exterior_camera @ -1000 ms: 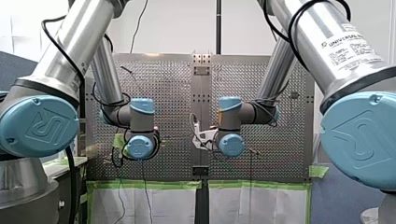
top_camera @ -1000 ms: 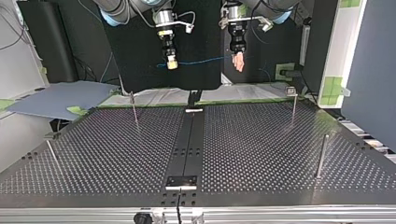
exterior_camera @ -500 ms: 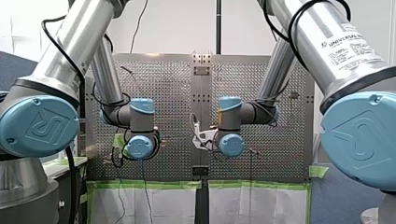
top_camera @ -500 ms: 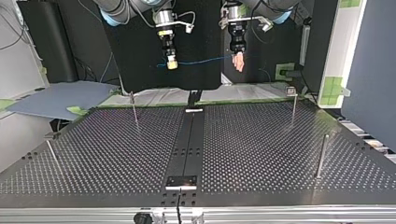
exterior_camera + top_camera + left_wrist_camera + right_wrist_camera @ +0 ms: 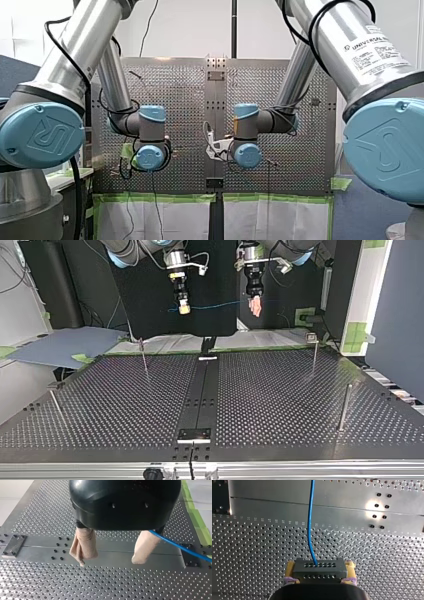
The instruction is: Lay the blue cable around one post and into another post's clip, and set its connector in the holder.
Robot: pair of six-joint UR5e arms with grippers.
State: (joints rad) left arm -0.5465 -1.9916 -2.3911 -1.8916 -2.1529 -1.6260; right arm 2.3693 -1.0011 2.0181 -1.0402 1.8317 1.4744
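Right end effector [image 5: 320,565] holds connector [image 5: 319,572] aloft.

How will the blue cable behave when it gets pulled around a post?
Probably floppy: the blue cable is thin and curves gently away from the connector. Likely light, so it should trail wherever my right gripper, shut on that connector, goes.

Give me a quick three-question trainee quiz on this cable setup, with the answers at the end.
1. True or false: the cable plugs into the connector.
2. My left gripper is: A open; B shut on the cable; C shut on the connector.
3. Fill in: my right gripper is shut on the ____.
Key: 1 true; 2 A; 3 connector.
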